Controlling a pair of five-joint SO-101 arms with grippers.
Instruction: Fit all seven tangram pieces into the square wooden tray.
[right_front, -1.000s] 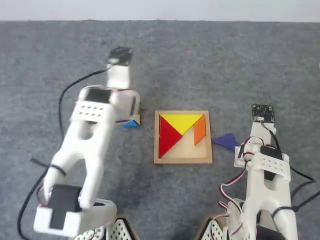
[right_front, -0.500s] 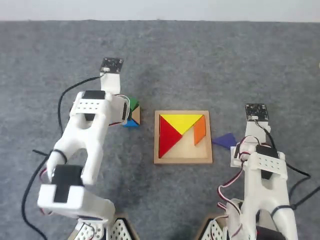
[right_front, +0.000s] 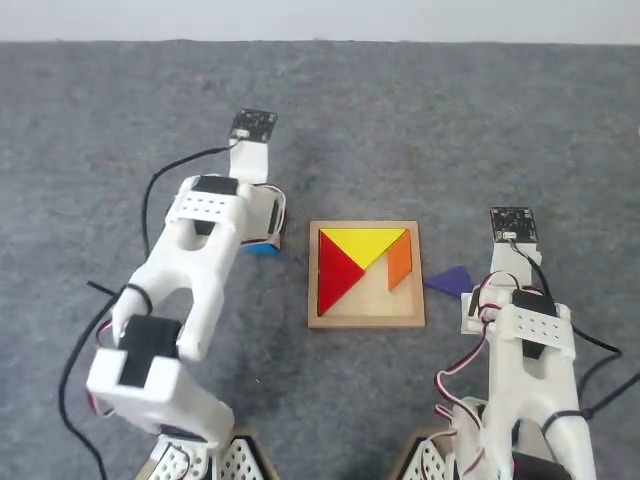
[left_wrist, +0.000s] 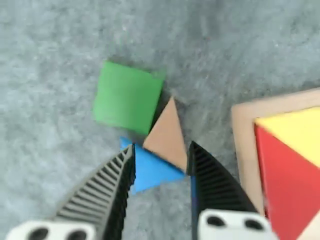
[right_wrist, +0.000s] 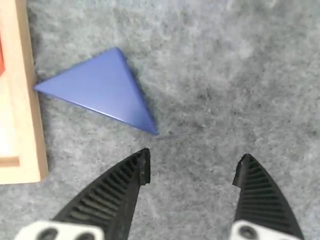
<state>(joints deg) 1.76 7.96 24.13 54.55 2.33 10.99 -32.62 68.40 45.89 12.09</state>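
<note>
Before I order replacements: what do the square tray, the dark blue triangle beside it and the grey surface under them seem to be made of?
Tray: pale wood, matte, tan with an even, partly bare floor. Dark blue triangle: smooth, evenly coloured with a slight sheen, probably painted wood, though plastic is possible. Grey surface: carpet or felt, fuzzy and mottled.

Soft, even daylight on the grey carpeted table (right_front: 500, 120).
Faint shadows edge the square green wooden piece (left_wrist: 127, 96) and the dark blue wooden triangle (right_wrist: 97, 90); no glare anywhere.
</note>
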